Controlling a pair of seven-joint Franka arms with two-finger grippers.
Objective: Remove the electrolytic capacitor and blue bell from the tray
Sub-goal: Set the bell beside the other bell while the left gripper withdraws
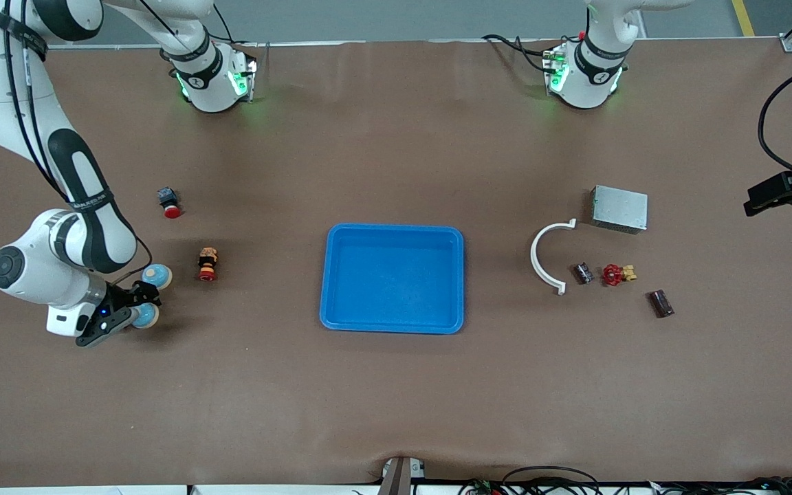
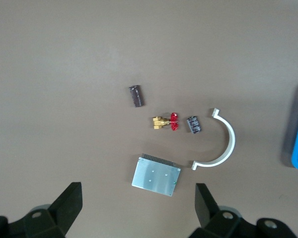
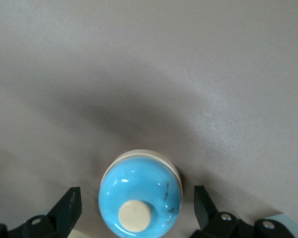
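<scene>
The tray [image 1: 394, 278] lay empty in the middle of the table, so both of the task's things were already out of it, as far as could be judged.

The right gripper [image 1: 136, 307] was low at the right arm's end of the table, well away from the tray, its fingers spread wide with a blue bell [image 1: 146, 316] sitting between them on the table. In the right wrist view that blue bell [image 3: 140, 198] stood upright, dome up, cream button on top, with a gap to each finger [image 3: 65, 210], so nothing was clamped. The coming move probably turned on lifting straight up off the bell without knocking it. A second blue bell [image 1: 157, 276] stood just beside the gripper, farther from the front camera; it was the thing most likely to be brushed. A small figure [image 1: 207, 264] and a red push button [image 1: 170, 203] lay between the bells and the tray, clear of the gripper.

The left gripper [image 2: 139, 208] was moving high over the left arm's end, fingers apart and holding nothing. Below it lay two dark capacitors, one [image 1: 582, 273] beside a white curved clip [image 1: 547, 256], the other [image 1: 661, 303] farther from the tray, with a red valve [image 1: 616, 275] between them and a metal box [image 1: 619, 209] nearby.
</scene>
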